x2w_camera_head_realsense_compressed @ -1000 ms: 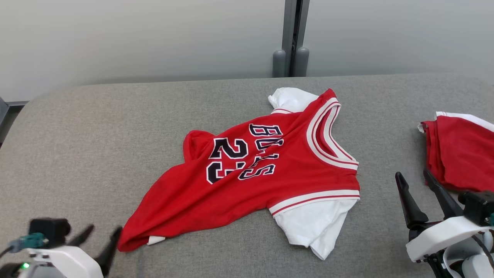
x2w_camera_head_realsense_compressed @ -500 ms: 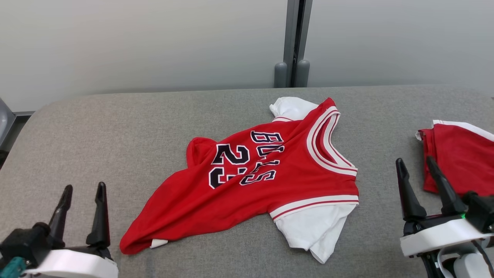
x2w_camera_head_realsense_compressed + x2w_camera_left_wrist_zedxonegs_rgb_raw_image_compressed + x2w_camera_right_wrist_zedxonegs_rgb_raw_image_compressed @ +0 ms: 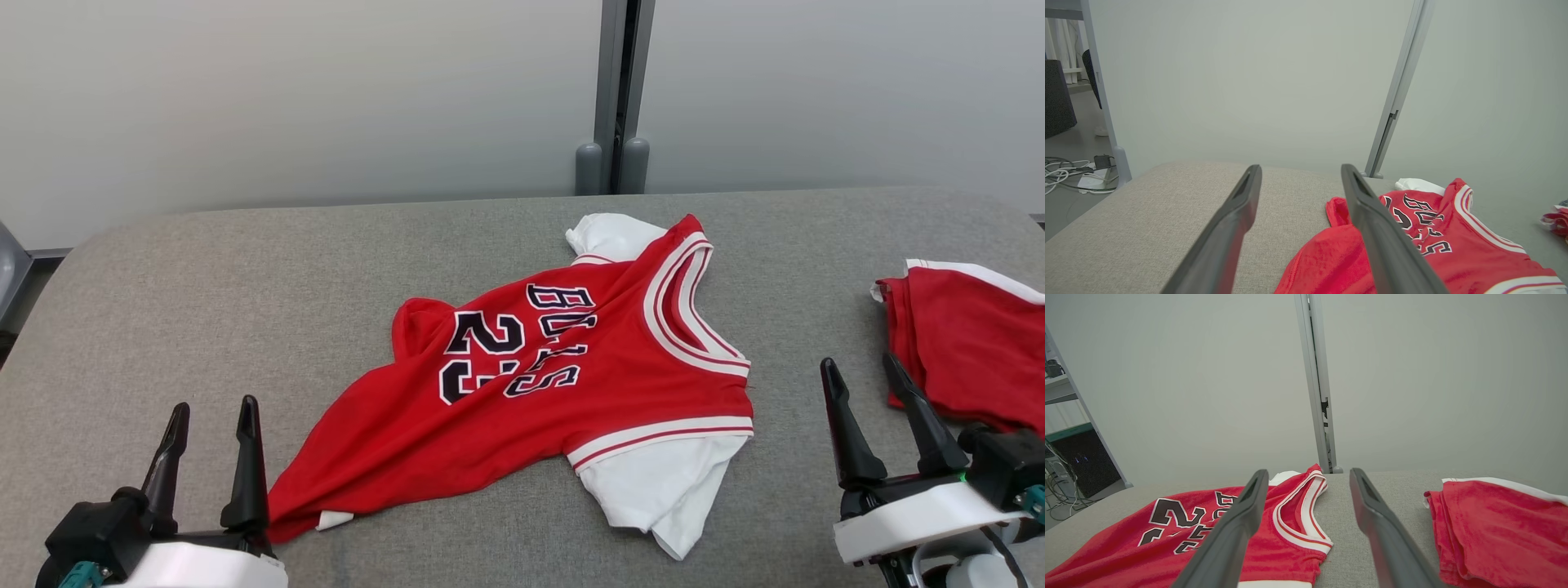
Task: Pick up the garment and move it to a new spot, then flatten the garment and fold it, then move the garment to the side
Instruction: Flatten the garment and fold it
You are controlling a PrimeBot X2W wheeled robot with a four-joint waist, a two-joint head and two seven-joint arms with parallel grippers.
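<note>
the garment (image 3: 637,384), found rumpled in the middle of the bench (image 3: 204,278), was judged light, limp and easily bunched, best pinched at hem and shoulder edges, while the left jaws and right jaws were seen wide and empty.

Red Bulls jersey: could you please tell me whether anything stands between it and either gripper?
Nothing visible does. Bare grey padded surface separates the red Bulls jersey from the open left gripper and open right gripper; the folded red garment lies off to the right gripper's far side.
</note>
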